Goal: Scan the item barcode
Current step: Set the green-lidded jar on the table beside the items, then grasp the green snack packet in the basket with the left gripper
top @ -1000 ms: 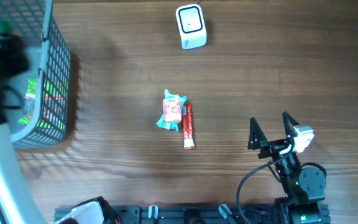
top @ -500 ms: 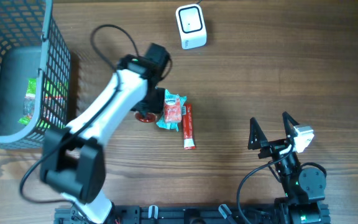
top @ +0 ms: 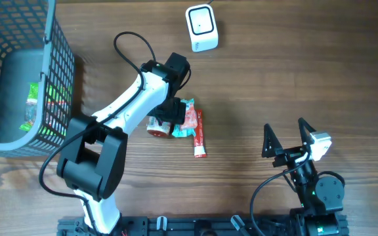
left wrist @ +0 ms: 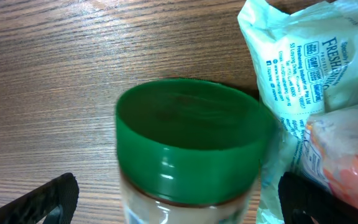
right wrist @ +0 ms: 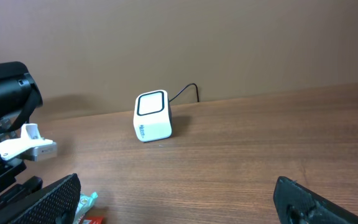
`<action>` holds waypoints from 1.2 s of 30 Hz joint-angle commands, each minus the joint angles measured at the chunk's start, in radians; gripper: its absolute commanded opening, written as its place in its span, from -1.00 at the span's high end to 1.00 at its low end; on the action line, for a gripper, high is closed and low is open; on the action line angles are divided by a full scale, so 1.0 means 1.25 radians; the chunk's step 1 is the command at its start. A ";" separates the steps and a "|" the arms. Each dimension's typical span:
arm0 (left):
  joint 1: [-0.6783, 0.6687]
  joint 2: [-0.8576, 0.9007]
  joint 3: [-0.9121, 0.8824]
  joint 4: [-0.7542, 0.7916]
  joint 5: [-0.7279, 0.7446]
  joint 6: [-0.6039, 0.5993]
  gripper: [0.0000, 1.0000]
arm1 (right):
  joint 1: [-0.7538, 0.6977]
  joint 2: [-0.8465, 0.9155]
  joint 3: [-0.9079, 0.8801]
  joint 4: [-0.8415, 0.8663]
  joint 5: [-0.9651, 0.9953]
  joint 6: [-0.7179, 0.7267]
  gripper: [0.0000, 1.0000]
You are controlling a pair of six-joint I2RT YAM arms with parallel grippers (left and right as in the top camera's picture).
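1. The left gripper (left wrist: 179,194) hung with its two fingers wide apart. One green-lidded jar (left wrist: 188,146) stood upright between them, clamped by neither.
2. One white-and-teal snack packet (left wrist: 303,81) lay just beside the jar, by the finger at the wrist view's right edge. One red tube (top: 200,134) lay against the packet's other side.
3. One white barcode scanner (top: 201,27) sat well apart from the left gripper, toward the far edge of the wooden table (top: 307,65).
4. The right gripper (top: 284,126) had its fingers spread on nothing, well apart from all three items.
5. One wire basket (top: 58,72) stood well apart from both grippers. It held green packs, whose number could not be told.
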 commanded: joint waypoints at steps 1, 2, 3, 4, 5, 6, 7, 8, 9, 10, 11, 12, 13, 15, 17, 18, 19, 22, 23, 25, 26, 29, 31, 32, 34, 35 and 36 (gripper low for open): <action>0.011 -0.037 0.005 0.002 0.004 -0.002 -1.00 | -0.004 -0.004 -0.001 0.004 -0.004 0.006 -0.99; 0.021 -0.057 0.014 0.002 0.004 -0.002 -1.00 | -0.004 -0.004 -0.001 0.004 -0.004 0.006 -0.99; 0.031 -0.080 0.022 0.002 0.008 -0.001 -0.99 | -0.004 -0.004 -0.001 0.004 -0.004 0.006 -0.99; 0.039 -0.098 0.029 0.002 0.020 -0.001 -0.99 | -0.004 -0.004 -0.001 0.004 -0.004 0.006 -0.99; 0.056 -0.131 0.046 0.002 0.061 0.005 -0.98 | -0.004 -0.004 -0.001 0.004 -0.004 0.006 -0.99; 0.072 -0.158 0.063 0.002 0.096 0.008 -0.97 | -0.004 -0.004 -0.001 0.004 -0.004 0.006 -0.99; 0.093 -0.192 0.091 0.002 0.121 0.019 -0.98 | -0.004 -0.004 -0.001 0.004 -0.004 0.006 -0.99; 0.114 -0.221 0.122 0.001 0.124 0.043 -0.99 | -0.004 -0.004 -0.001 0.004 -0.004 0.006 -0.99; 0.146 -0.254 0.167 0.002 0.124 0.073 -1.00 | -0.004 -0.004 -0.001 0.004 -0.004 0.006 -0.99; 0.204 -0.291 0.234 0.002 0.110 0.092 -1.00 | -0.004 -0.004 -0.001 0.004 -0.004 0.006 -0.99; 0.250 -0.310 0.280 0.003 0.084 0.092 -1.00 | -0.004 -0.004 -0.001 0.004 -0.004 0.006 -1.00; 0.305 -0.327 0.323 0.007 0.059 0.093 -1.00 | -0.004 -0.004 -0.001 0.004 -0.004 0.006 -0.99; 0.364 -0.340 0.355 0.017 0.037 0.093 -1.00 | -0.004 -0.004 -0.001 0.004 -0.004 0.006 -0.99; 0.522 -0.361 0.374 0.059 0.031 0.114 -1.00 | -0.004 -0.004 -0.001 0.004 -0.004 0.006 -1.00; 0.707 -0.335 0.374 0.043 0.031 0.135 -1.00 | -0.004 -0.004 -0.001 0.004 -0.004 0.006 -0.99; 0.777 -0.308 0.373 0.024 0.032 0.135 -1.00 | -0.004 -0.004 -0.001 0.004 -0.004 0.006 -0.99; 0.858 -0.255 0.363 0.006 0.040 0.135 -1.00 | -0.004 -0.004 -0.001 0.004 -0.004 0.006 -1.00; 0.941 -0.060 0.298 -0.036 0.212 0.232 -1.00 | -0.004 -0.004 -0.001 0.004 -0.004 0.006 -0.99; 0.941 -0.007 0.285 -0.050 0.214 0.245 -1.00 | -0.004 -0.004 -0.001 0.004 -0.004 0.006 -1.00; 0.939 0.087 0.253 -0.062 0.215 0.260 -1.00 | -0.004 -0.002 -0.001 0.004 -0.004 0.006 -0.99; 0.934 0.120 0.237 -0.060 0.225 0.277 -1.00 | -0.004 -0.002 -0.001 0.004 -0.004 0.006 -0.99; 0.920 0.163 0.196 -0.018 0.265 0.304 -1.00 | -0.004 -0.002 -0.001 0.004 -0.004 0.006 -0.99; 0.910 0.163 0.169 0.007 0.265 0.298 -1.00 | -0.004 -0.002 -0.001 0.004 -0.004 0.006 -0.99; 0.908 0.163 0.154 0.020 0.265 0.294 -1.00 | -0.004 -0.002 -0.001 0.004 -0.004 0.006 -0.99; 0.908 0.163 0.117 0.054 0.267 0.274 -0.33 | -0.004 -0.002 -0.001 0.004 -0.004 0.006 -0.99; 0.908 0.163 0.112 0.056 0.271 0.274 0.21 | -0.004 -0.002 -0.001 0.004 -0.004 0.006 -0.99; 0.908 0.162 0.112 0.055 0.272 0.271 0.92 | -0.004 -0.002 -0.001 0.004 -0.004 0.006 -1.00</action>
